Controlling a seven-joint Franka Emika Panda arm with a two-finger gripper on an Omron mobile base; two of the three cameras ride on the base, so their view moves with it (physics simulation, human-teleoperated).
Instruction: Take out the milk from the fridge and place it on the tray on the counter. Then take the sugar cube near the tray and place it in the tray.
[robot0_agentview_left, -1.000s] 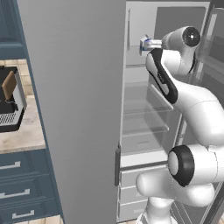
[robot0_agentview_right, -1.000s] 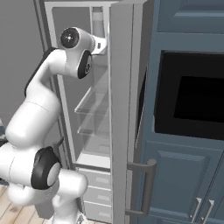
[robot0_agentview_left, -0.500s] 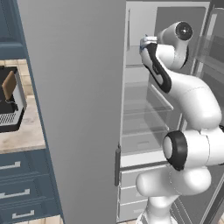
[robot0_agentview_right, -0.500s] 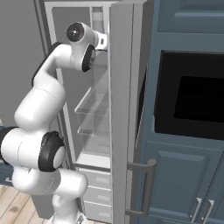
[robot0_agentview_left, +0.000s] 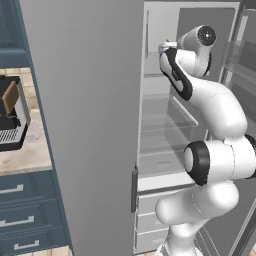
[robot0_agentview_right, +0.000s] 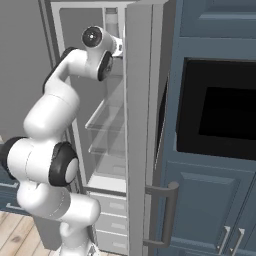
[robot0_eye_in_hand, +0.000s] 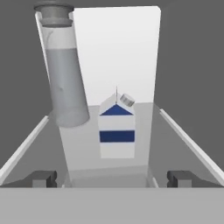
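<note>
The milk (robot0_eye_in_hand: 116, 127), a white gable-top carton with a blue band, stands upright on an upper shelf of the fridge (robot0_agentview_left: 165, 150), straight ahead of my gripper (robot0_eye_in_hand: 111, 179). Both fingertips (robot0_eye_in_hand: 41, 178) sit wide apart, short of the carton, with nothing between them. From the base, the gripper (robot0_agentview_left: 162, 48) reaches into the top of the white fridge interior, past the open door (robot0_agentview_left: 85, 125). The counter (robot0_agentview_left: 25, 155) lies to the left. The tray and the sugar cube are out of view.
A tall grey bottle (robot0_eye_in_hand: 63, 65) stands left of the milk, close to it. The shelf's side walls flank the gripper. A coffee machine (robot0_agentview_left: 10, 120) sits on the counter. A black oven (robot0_agentview_right: 220, 120) in dark blue cabinets is right of the fridge.
The arm has straightened upward and its wrist has shifted slightly left, with the hand staying at the upper shelf. The jaws stayed open.
</note>
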